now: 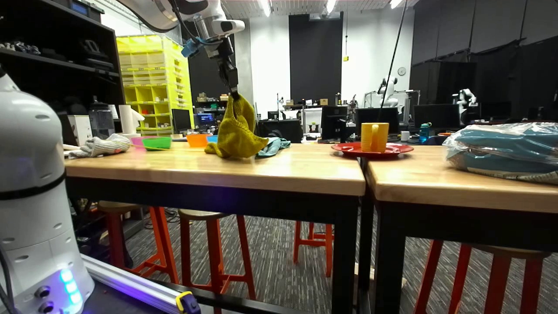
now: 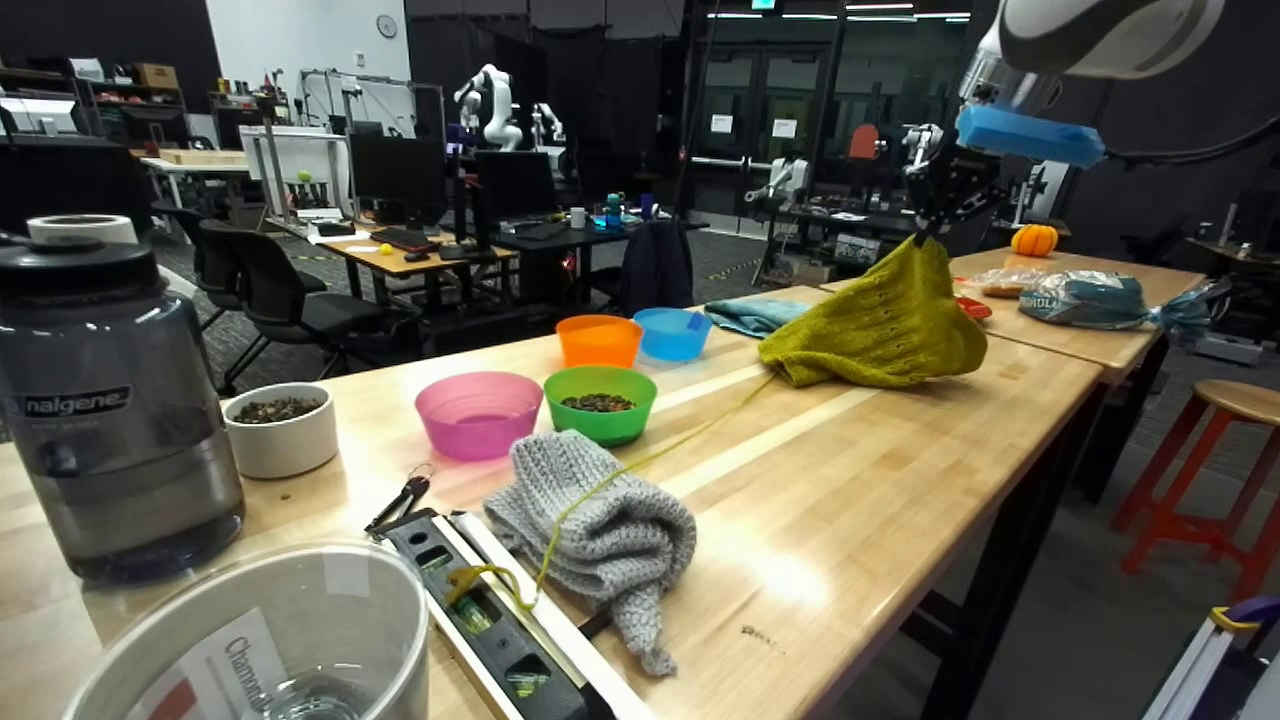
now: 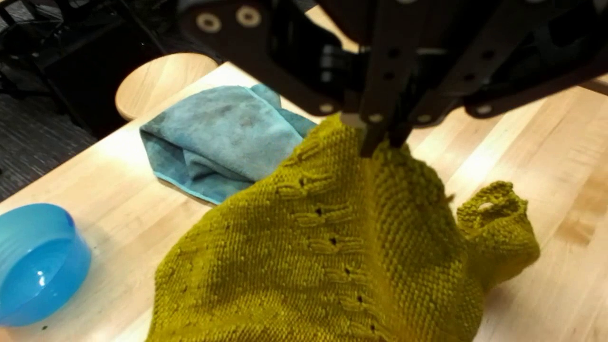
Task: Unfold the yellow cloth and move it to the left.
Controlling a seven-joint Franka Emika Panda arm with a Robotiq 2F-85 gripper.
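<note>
Yellow knitted cloth (image 3: 285,266) hangs from the claw (image 3: 384,142) in the shape of a small tent: its upper edge is pinched between the fingertips (image 3: 371,140), which stand close together on it. The cloth is above the bench (image 2: 780,520), and its lower edge comes down to the wood or almost to it; I cannot tell which along the whole edge. In the wrist view, a row of small holes goes down the knit, and a curled end stands out on the right.

In an exterior view, a thin yellow strand (image 2: 590,495) runs from the lower edge, passes over a grey knitted cloth (image 2: 625,535) and finishes in loops upon a spirit level (image 2: 497,645).

Just beside the yellow cloth lies a folded teal cloth (image 3: 232,133). Near to it stand a blue bowl (image 2: 668,343) and an orange bowl (image 2: 600,348), then a green bowl (image 2: 605,426) with dark bits inside, and a pink bowl (image 2: 478,436). Farther along are a white bowl (image 2: 290,445), also with dark bits, and a Nalgene bottle (image 2: 120,470). Well apart, in an exterior view, a yellow-orange mug (image 1: 375,136) stands on a red plate (image 1: 346,149).
</note>
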